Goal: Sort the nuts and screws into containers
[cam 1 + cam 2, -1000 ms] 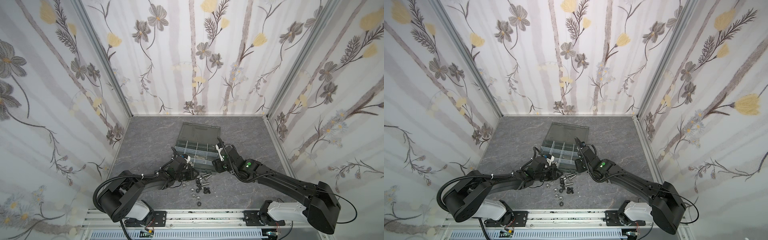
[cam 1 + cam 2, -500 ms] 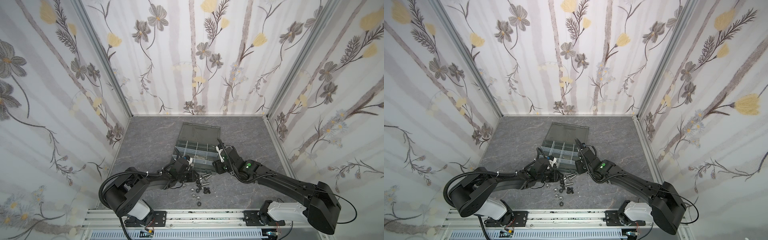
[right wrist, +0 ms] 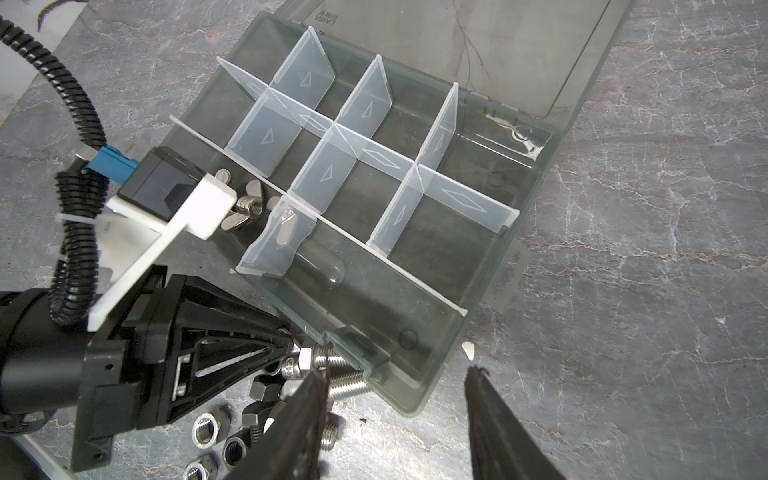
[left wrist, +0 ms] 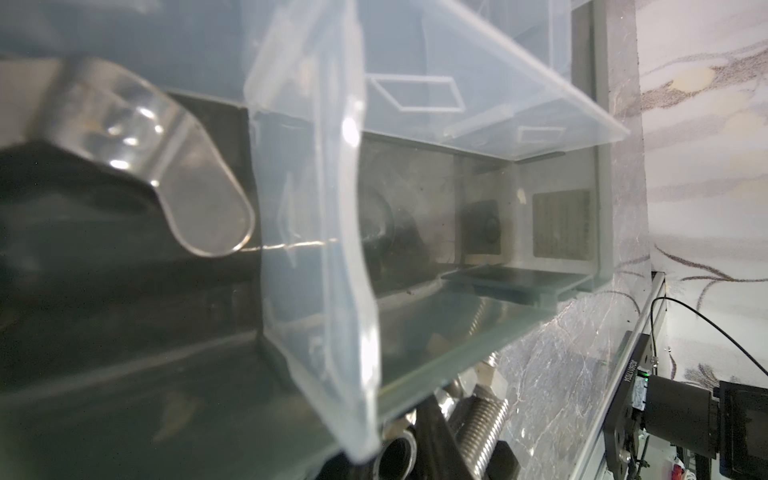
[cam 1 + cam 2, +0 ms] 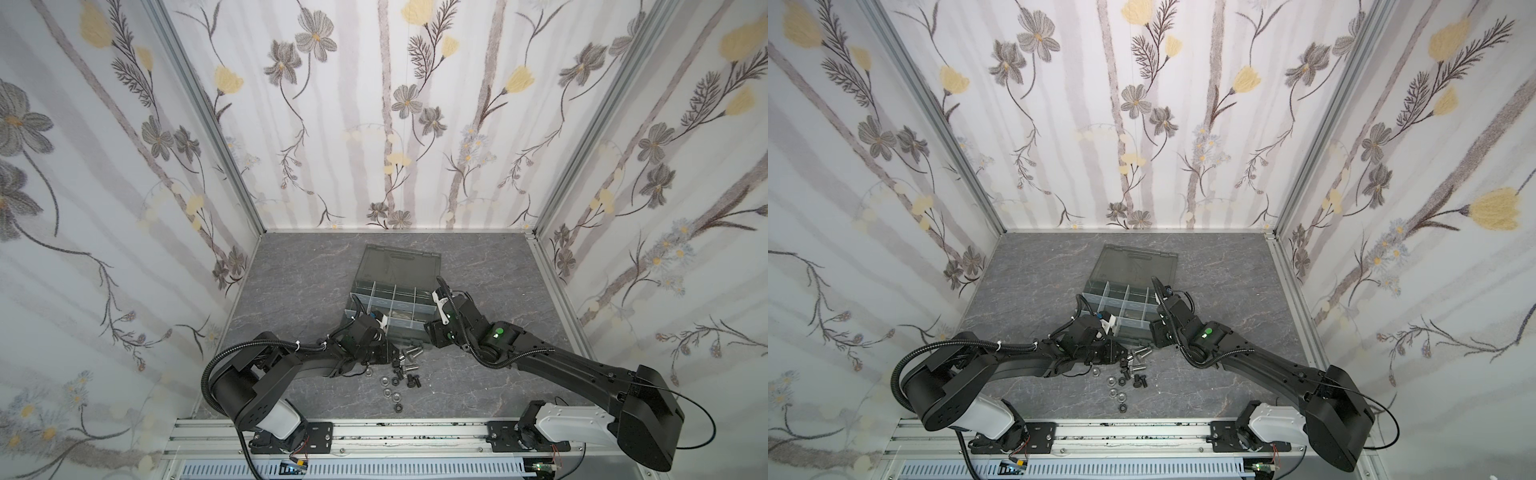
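The left end effector is seen nearly closed at the head of a silver screw beside the organiser box; whether it is gripped cannot be told. Other screws and nuts are left on the worktop, with wing nuts in an end container. A pick is judged underway; a lift into a free one is called for. The right end effector is held half open, empty. Since a second ago the left jaws have been narrowed.
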Robot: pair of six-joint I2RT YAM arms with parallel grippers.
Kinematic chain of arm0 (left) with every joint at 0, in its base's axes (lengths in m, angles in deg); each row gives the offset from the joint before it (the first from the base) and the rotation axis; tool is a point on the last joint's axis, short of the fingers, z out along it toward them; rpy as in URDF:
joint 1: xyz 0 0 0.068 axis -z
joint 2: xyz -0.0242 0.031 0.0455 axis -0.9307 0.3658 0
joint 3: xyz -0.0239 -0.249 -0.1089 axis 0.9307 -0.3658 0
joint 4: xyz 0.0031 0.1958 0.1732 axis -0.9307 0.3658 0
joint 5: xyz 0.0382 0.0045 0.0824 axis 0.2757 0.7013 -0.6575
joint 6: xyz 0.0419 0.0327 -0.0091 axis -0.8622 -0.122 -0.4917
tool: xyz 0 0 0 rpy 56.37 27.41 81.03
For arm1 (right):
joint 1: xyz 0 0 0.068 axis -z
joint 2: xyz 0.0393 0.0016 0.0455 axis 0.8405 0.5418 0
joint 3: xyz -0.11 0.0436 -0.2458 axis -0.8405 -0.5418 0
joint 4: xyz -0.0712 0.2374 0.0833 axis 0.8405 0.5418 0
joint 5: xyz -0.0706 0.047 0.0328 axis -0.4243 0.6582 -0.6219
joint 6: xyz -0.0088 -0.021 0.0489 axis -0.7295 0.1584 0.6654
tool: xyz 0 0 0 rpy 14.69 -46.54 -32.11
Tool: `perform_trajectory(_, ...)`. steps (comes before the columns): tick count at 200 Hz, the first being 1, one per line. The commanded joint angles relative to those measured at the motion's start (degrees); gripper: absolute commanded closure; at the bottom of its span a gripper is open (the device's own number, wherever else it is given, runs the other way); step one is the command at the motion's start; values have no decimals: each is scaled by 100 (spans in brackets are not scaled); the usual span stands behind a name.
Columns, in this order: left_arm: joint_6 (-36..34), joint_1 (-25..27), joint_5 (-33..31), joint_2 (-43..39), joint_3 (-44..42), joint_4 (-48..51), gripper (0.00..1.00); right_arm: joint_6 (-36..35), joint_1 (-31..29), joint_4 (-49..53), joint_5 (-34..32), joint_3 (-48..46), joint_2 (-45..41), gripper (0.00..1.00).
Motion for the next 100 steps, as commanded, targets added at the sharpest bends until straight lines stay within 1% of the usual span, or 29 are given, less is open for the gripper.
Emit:
perform_trajectory(1, -53, 28, 49, 3, 54, -77, 83, 86, -3, -206, -23, -33, -23, 46)
perform_trajectory(18, -18, 24, 26, -16, 55, -77, 89, 97, 0, -217, -58, -49, -48, 46)
perform_trajectory(53, -18, 30, 33, -60, 74, -82, 94, 98, -4, -220, -81, -63, -67, 46)
perform_trajectory(73, -2, 27, 30, -60, 58, -75, 100, 94, -4, -215, -68, -70, -67, 46)
perform_trajectory(100, 60, 31, 72, -142, 41, -77, 100, 98, -4, -214, -58, -78, -66, 46)
